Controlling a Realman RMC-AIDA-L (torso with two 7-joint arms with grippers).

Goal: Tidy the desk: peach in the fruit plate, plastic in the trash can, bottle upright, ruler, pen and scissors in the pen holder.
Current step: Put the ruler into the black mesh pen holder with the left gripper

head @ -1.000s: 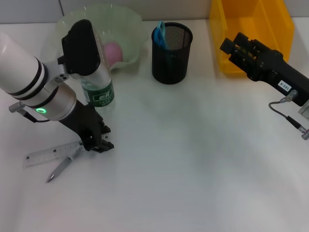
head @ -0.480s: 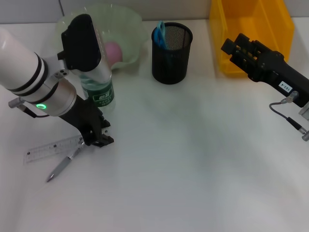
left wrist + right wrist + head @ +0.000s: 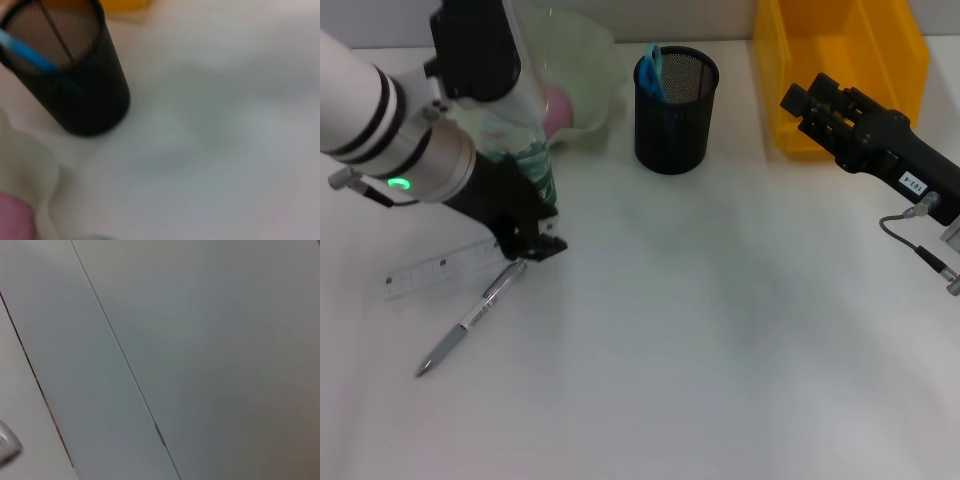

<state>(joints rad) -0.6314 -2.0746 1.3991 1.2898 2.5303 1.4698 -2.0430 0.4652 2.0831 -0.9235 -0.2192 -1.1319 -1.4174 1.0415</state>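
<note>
My left gripper (image 3: 532,246) hangs over the desk's left side, shut on the right end of the clear ruler (image 3: 435,272). The grey pen (image 3: 470,320) lies slantwise just below it, its upper end close to the fingers. Behind the arm, the green-labelled bottle (image 3: 538,172) stands upright, mostly hidden. A pink peach (image 3: 558,106) rests in the pale green fruit plate (image 3: 588,45). Blue scissors (image 3: 652,62) stick out of the black mesh pen holder (image 3: 676,100), which also shows in the upper left of the left wrist view (image 3: 75,90). My right gripper (image 3: 802,98) hovers parked beside the yellow trash can (image 3: 840,60). The ruler and the bottle are plastic.
The left wrist view also catches the peach (image 3: 14,220), the plate's rim (image 3: 30,165) and a scissors handle (image 3: 30,54). White desk surface stretches across the middle and front. A cable (image 3: 910,235) hangs off the right arm. The right wrist view holds only grey panels.
My left gripper has moved up and back toward the bottle, and the ruler has come along with it. More of the pen's length shows now. The right arm has stayed put.
</note>
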